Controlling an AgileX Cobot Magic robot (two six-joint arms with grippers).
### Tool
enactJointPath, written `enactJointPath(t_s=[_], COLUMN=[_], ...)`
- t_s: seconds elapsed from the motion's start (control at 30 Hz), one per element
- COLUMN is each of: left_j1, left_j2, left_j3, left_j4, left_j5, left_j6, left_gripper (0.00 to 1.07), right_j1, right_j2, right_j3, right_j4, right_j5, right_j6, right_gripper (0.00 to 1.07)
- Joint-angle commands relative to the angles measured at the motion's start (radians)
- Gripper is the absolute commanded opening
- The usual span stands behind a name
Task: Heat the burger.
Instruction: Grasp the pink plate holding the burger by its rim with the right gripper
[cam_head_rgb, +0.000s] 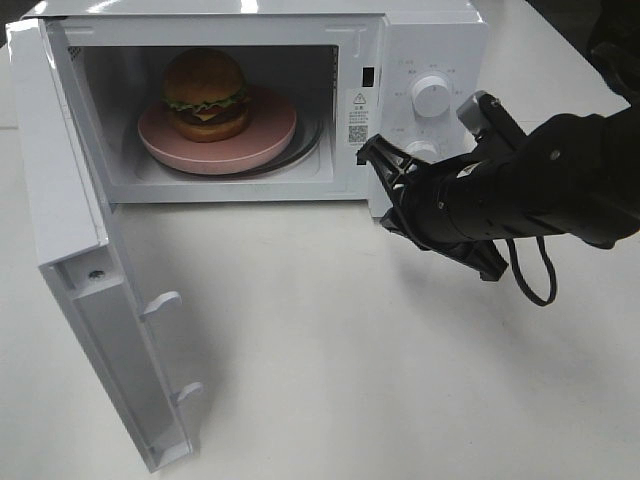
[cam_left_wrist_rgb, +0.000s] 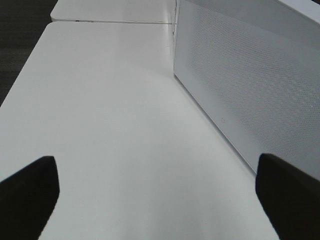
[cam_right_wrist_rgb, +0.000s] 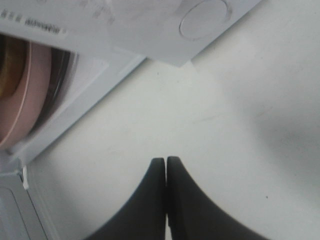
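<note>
Inside the open microwave (cam_head_rgb: 420, 40), toward 11 o'clock in the high view: the burger (cam_head_rgb: 205, 93), seated about mid-plate on a round pink plate (cam_head_rgb: 262, 140). Standing upright, bun dome up, stack axis vertical. Round in outline, so no long axis across the plate. Lettuce frill and a corner of yellow cheese turned toward 6 o'clock, facing the doorway. Microwave door (cam_head_rgb: 70, 250) swung wide, reaching out toward 7 o'clock over the white table (cam_head_rgb: 330, 360).

At about 3 o'clock from the frame's centre: right gripper (cam_head_rgb: 372, 150), just in front of the control panel and below the upper knob (cam_head_rgb: 432, 95), aimed toward 9 o'clock. Contact with the panel impossible to tell. In the right wrist view, right gripper (cam_right_wrist_rgb: 166, 161) with jaws pressed together, clamped on nothing.

Seen only through its own wrist camera: left gripper (cam_left_wrist_rgb: 156, 160), fingers (cam_left_wrist_rgb: 27, 200) spread wide with nothing between them, above the table and beside a white perforated panel (cam_left_wrist_rgb: 250, 85).
</note>
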Motion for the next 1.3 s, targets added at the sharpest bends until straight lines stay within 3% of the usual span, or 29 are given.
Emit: enactJointPath(t_s=[0.03,0.27,0.33,0.43,0.6,0.8,0.97,1.3], left_j1=[0.003,0.003,0.003,0.003,0.003,0.003,0.003,0.003], left_j2=[-0.016,-0.016,-0.016,-0.016,-0.016,-0.016,-0.016,-0.016], left_j3=[0.004,0.004,0.004,0.004,0.004,0.004,0.004,0.004], left_j4=[-0.009,-0.009,-0.009,-0.009,-0.009,-0.009,-0.009,-0.009], left_j5=[-0.009,-0.009,-0.009,-0.009,-0.009,-0.009,-0.009,-0.009], left_j6=[0.003,0.003,0.003,0.003,0.003,0.003,0.003,0.003], left_gripper=[1.00,1.00,1.00,1.00,1.00,1.00,1.00,1.00], right_j1=[-0.003,-0.003,-0.003,-0.003,-0.003,-0.003,0.000,0.000], right_j2=[-0.052,-0.115,-0.149,-0.154,-0.169,-0.169,-0.169,-0.169], right_j3=[0.000,0.000,0.000,-0.001,-0.057,-0.107,-0.175,-0.212], right_j4=[-0.057,-0.205,-0.331,-0.362,-0.537,-0.604,-0.643,-0.675], right_j5=[0.145,0.318,0.417,0.439,0.680,0.803,0.911,0.937], right_j6=[-0.176,-0.290,-0.368,-0.376,-0.525,-0.652,-0.951,-1.499], right_gripper=[0.02,0.03,0.05,0.05,0.06,0.07,0.09,0.12])
